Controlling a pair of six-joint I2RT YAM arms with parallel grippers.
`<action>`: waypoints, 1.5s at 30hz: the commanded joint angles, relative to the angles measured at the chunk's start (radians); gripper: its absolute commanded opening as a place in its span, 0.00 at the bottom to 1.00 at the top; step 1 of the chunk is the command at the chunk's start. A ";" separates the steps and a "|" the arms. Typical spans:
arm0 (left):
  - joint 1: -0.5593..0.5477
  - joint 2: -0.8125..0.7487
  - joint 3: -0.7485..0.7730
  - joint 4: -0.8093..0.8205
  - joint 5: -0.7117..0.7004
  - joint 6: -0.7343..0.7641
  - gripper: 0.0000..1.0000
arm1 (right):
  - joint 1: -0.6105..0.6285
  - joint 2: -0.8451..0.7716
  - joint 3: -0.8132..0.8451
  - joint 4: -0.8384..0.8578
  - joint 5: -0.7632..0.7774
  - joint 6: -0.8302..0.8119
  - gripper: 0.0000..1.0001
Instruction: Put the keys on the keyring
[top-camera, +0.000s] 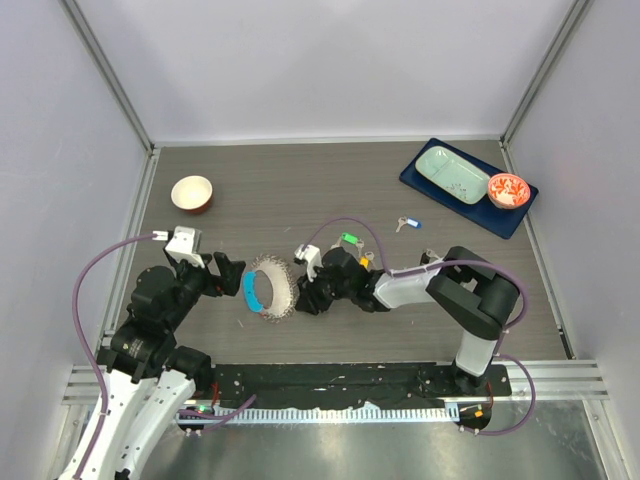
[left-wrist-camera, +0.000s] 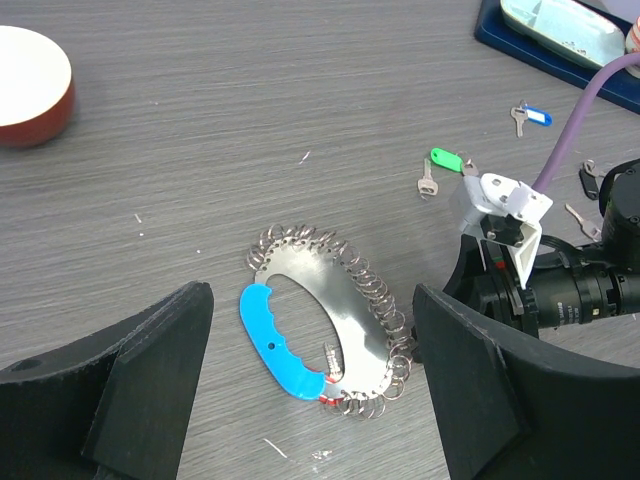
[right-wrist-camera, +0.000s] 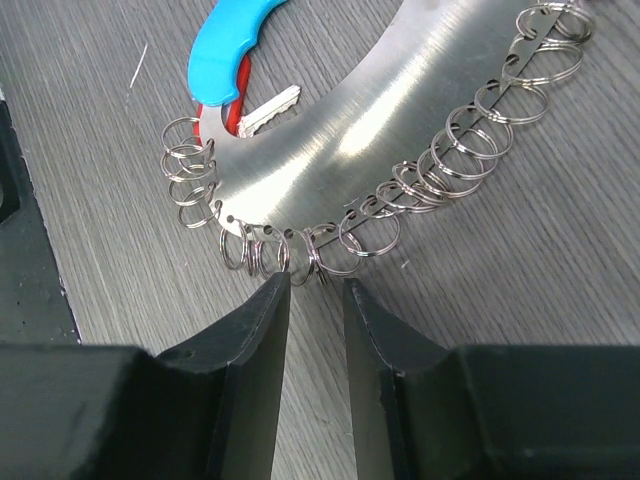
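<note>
The keyring is a flat oval silver plate lying on the table, edged with small split rings, with a blue grip and a red tag. A silver key blade lies in its opening by the tag. My right gripper stands at the plate's edge, open by a narrow gap, its tips against the rings. My left gripper is wide open high above the table to the left of the keyring and touches nothing. A green-tagged key and a blue-tagged key lie loose behind.
A white bowl with a red outside stands at the back left. At the back right, a dark blue tray holds a mint dish and a small red bowl. A purple cable arcs over the right wrist.
</note>
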 joint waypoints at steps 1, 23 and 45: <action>0.007 0.009 0.004 0.029 0.016 0.004 0.85 | 0.008 0.013 0.046 -0.027 0.014 0.043 0.34; 0.018 0.006 0.004 0.029 0.033 0.006 0.85 | -0.029 0.057 0.197 -0.042 0.205 -0.039 0.12; 0.023 -0.002 0.001 0.033 0.046 0.006 0.85 | -0.034 0.007 0.135 -0.111 -0.069 -0.198 0.32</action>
